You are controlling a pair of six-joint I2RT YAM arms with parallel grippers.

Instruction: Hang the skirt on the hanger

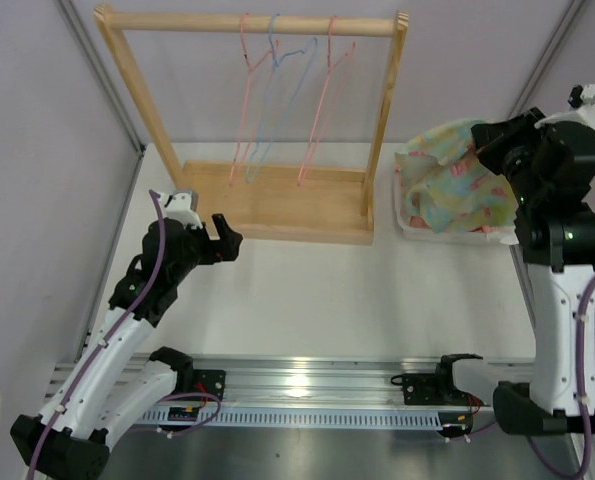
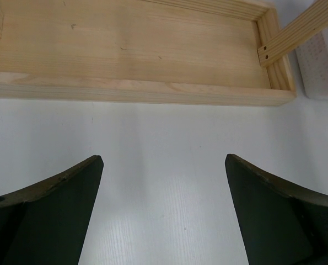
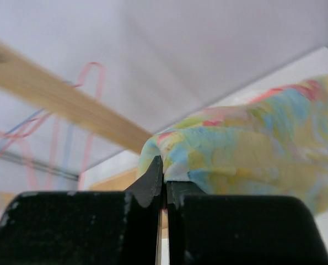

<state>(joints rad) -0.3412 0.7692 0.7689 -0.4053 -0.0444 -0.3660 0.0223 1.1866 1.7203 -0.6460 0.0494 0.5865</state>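
Skirt (image 1: pixel 447 185) is held right of the rack (image 1: pixel 277 195). Right gripper (image 3: pixel 162 168) pinches its edge: lift slowly so nothing slips. Left gripper (image 2: pixel 164 157) is spread, by the rack.

You have one wooden rack (image 1: pixel 277 205). On its rail, two pink wire hangers: left pink hanger (image 1: pixel 245 45), right pink hanger (image 1: pixel 330 45). Between them, light blue hanger (image 1: pixel 274 38): at least one, wires overlap. Right of the rack: one white basket (image 1: pixel 417 232), one floral skirt (image 1: pixel 447 190) held above it. Before the rack: two arms, left arm (image 1: pixel 127 330), right arm (image 1: pixel 557 300).
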